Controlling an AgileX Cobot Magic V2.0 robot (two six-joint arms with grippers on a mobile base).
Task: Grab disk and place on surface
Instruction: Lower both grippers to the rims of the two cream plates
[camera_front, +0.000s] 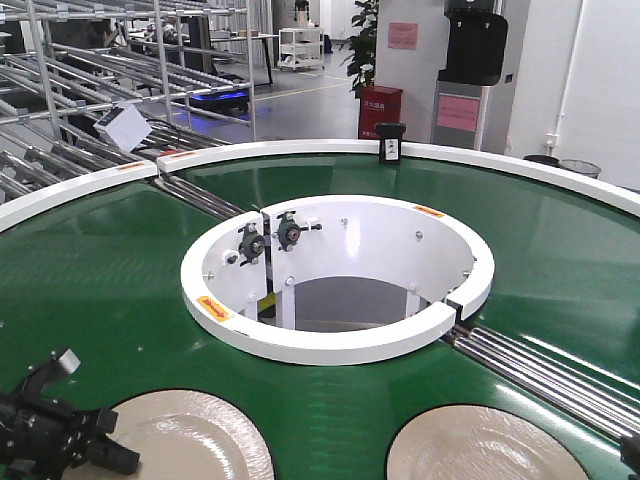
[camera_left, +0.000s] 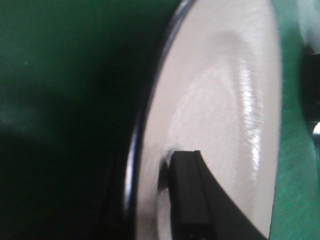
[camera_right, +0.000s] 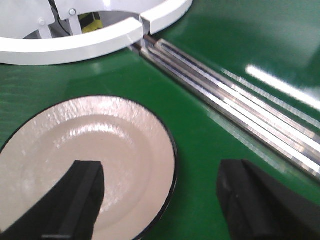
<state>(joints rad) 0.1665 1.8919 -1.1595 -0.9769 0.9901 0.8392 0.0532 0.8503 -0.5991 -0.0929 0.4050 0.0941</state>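
Handling: you've got what looks like glazed ceramic. It's stiff w/ no flex, prob. some weight, and slick under the pads. I'd judge it chips if dropped or knocked on metal.
Grip pt: go for the rim, one finger over the lip and one outside it. It sits flat, so there's little gap to get under. Expect it to skate before it lifts, so close slow.
Right disk: cream shallow plate w/ a thin dark edge band, glossy w/ glare streaks. It lies flat on the green belt at the near side of the ring, near the steel rollers but not touching.
Left disk: same look, at the left pincer, well apart from the right one.
Right pincer: spread wide, nothing held. One finger is over the plate face, the other over bare belt, w/ the rim between them.
Left pincer: at the left disk's edge. The wrist cam shows one finger over the plate face; contact can't be told (blur).
Belt surround: white rim circles the centre opening.
Surface: green belt in every view, but you can't judge a drop spot from here.
Progress: by my read the right disk isn't lifted yet; whether the left one is gripped or lifted can't be told from here.
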